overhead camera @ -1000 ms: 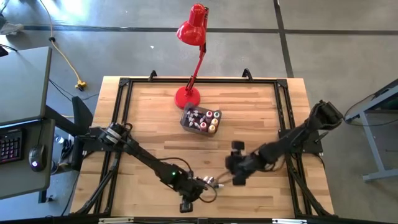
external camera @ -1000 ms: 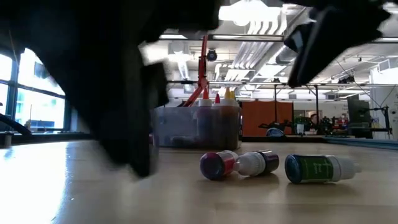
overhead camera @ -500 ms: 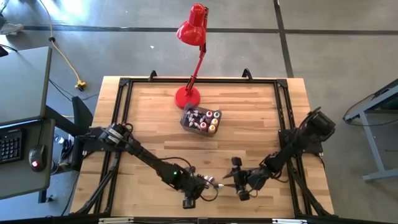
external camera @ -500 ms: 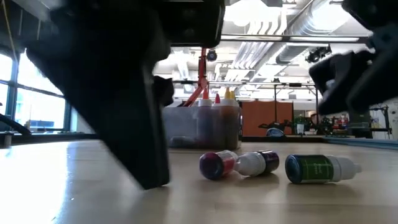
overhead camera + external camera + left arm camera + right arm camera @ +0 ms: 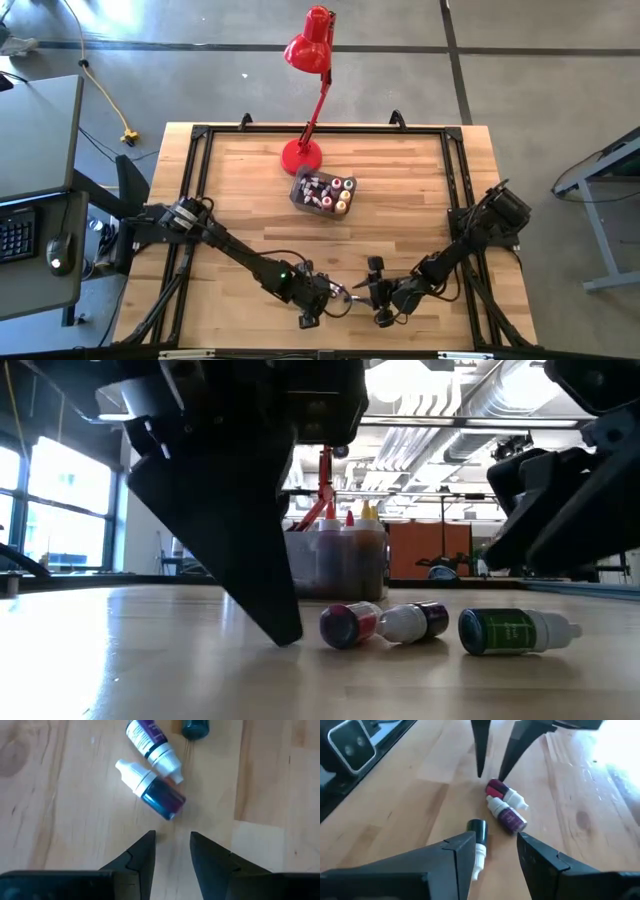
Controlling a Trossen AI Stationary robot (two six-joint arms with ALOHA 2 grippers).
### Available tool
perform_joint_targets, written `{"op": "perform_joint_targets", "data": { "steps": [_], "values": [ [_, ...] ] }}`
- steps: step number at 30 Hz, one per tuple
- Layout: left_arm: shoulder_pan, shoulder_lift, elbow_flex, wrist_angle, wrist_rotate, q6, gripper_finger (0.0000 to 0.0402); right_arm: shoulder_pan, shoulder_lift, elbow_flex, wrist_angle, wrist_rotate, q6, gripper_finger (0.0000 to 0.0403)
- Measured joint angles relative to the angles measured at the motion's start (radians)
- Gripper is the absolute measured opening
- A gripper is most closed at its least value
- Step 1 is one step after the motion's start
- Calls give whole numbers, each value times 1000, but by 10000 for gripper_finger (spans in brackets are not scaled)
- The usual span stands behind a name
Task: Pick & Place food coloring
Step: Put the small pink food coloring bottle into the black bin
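Three food coloring bottles lie on their sides on the wooden table near its front edge. One is dark blue and red (image 5: 159, 796), one has a purple label (image 5: 149, 741) and one is green (image 5: 477, 846) with a white cap. My left gripper (image 5: 172, 839) stands open just left of them, pointing steeply down above the wood. My right gripper (image 5: 496, 839) is open, low and slanting down from the right. Its fingers hover over the green bottle (image 5: 512, 630) without touching it. More bottles stand in the grey tub (image 5: 322, 190).
A red desk lamp (image 5: 302, 155) stands behind the tub at the far middle. A black frame (image 5: 195, 190) runs round the table top. Bare wood lies to the left and right of the tub.
My right gripper has come down and toward the near edge, tipping flatter, and now sits low beside the lying bottles. My left gripper has swung a little toward the bottles. The bottles have not moved.
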Motion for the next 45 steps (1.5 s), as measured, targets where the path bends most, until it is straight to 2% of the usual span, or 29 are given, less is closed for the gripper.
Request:
{"op": "perform_joint_targets", "data": {
  "steps": [7, 15, 20, 28, 36, 40, 45],
  "values": [
    [23, 7, 4, -13, 52, 1, 128, 0, -1, -1, -21, 5, -52, 139],
    [63, 11, 4, 19, 138, -31, 187, 0, -1, -1, -45, 1, -43, 139],
    [64, 9, 2, 43, 76, -123, 197, 0, -2, -1, -46, -10, -41, 139],
    [68, 21, 0, 113, -18, -127, 197, 0, -2, -1, -48, -26, -40, 139],
    [86, 20, 1, 57, -73, -122, 197, 0, -2, -1, -53, -26, -40, 139],
    [105, 17, 3, 15, -67, -50, 197, 0, -2, -1, -54, -28, -40, 139],
    [119, 17, 3, 1, -62, 142, 197, 0, -2, -1, -54, -28, -40, 139]
  ]
}}
